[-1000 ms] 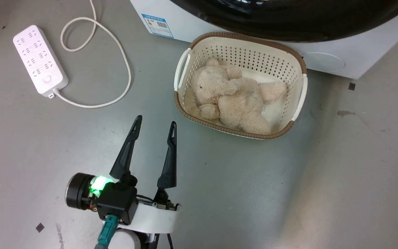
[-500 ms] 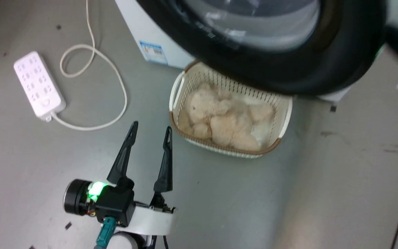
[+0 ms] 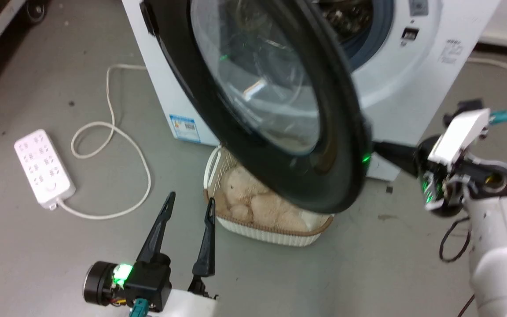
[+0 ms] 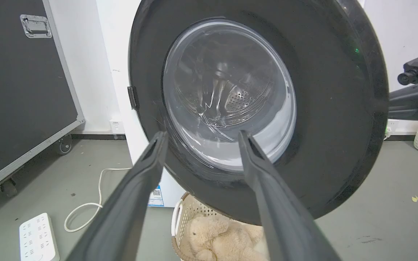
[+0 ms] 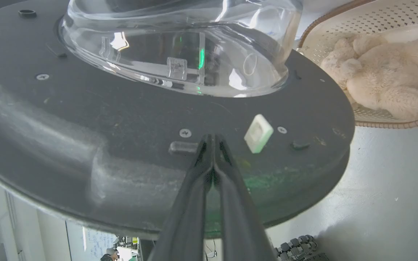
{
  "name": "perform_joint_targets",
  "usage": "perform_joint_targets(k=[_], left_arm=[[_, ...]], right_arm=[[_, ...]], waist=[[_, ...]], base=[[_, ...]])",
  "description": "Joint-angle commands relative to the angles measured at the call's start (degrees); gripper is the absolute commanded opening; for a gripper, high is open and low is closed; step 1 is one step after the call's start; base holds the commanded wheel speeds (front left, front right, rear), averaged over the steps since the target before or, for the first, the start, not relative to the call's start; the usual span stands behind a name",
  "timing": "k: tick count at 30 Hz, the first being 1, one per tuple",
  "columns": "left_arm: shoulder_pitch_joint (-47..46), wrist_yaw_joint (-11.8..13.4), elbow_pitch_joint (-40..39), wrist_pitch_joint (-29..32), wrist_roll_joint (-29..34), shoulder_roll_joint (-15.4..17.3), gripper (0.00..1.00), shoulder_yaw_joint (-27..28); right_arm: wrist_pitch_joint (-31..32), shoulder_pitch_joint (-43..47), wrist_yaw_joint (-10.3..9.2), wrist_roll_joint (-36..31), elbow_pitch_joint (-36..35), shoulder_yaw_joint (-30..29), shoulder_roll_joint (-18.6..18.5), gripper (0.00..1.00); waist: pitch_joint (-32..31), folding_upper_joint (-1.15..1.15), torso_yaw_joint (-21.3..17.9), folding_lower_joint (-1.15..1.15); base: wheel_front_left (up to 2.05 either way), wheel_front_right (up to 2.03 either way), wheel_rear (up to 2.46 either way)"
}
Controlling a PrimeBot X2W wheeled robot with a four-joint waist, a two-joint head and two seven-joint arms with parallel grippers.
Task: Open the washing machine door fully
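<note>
Right gripper (image 5: 212, 139), fingers pressed together, bears on the inner face of the door (image 5: 85, 119); its tips may slip off the smooth plastic. Left gripper (image 3: 189, 207) hangs spread, near.

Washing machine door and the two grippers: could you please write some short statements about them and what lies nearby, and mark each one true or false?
1. The washing machine door is fully closed. False: it stands swung out, and the drum opening shows behind it.
2. The right gripper has its fingers together, with the tips at the door's inner face. True.
3. The left gripper grips the basket. False: it is open, apart from the basket, and holds nothing.
4. A plush toy lies in the basket. True.
5. The power strip lies on top of the machine. False: it lies on the floor.
</note>
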Motion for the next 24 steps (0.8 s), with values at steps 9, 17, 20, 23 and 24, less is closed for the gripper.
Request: perform_joint_targets(k=[9,17,20,23,24], left_arm=[[3.17,-1.44,1.06,-0.32,-0.07,0.28,1.00,-0.12],[4.23,-1.96,1.50,-0.32,-0.33,0.18,1.00,-0.21],[4.82,-2.12,2.05,-0.32,-0.54,0.12,1.00,-0.12],[5.15,-2.12,2.25,-0.32,-0.80,0.08,1.00,0.29],[5.26,-2.18,2.36,-0.32,-0.96,0.08,1.00,0.50]], right_arm=[[3.84,8.94,0.07,9.48,-5.99,9.65,1.17,0.00],[-1.25,13.68,0.07,19.13,-9.06,22.59,1.18,0.00],[-5.28,14.85,0.07,22.32,-10.02,26.63,1.19,0.00],[-8.05,15.00,0.07,21.40,-9.74,26.26,1.08,0.10],[-9.32,15.12,0.07,20.54,-9.83,25.78,0.64,0.60]], waist=[[-3.76,0.00,0.51,0.01],[-4.30,0.00,1.53,0.01],[-5.21,0.00,1.49,0.01],[-6.12,0.00,0.76,0.01],[-6.56,0.00,0.44,0.01]], base=[[0.00,0.00,0.00],[0.00,0.00,0.00],[0.00,0.00,0.00],[0.00,0.00,0.00],[0.00,0.00,0.00]])
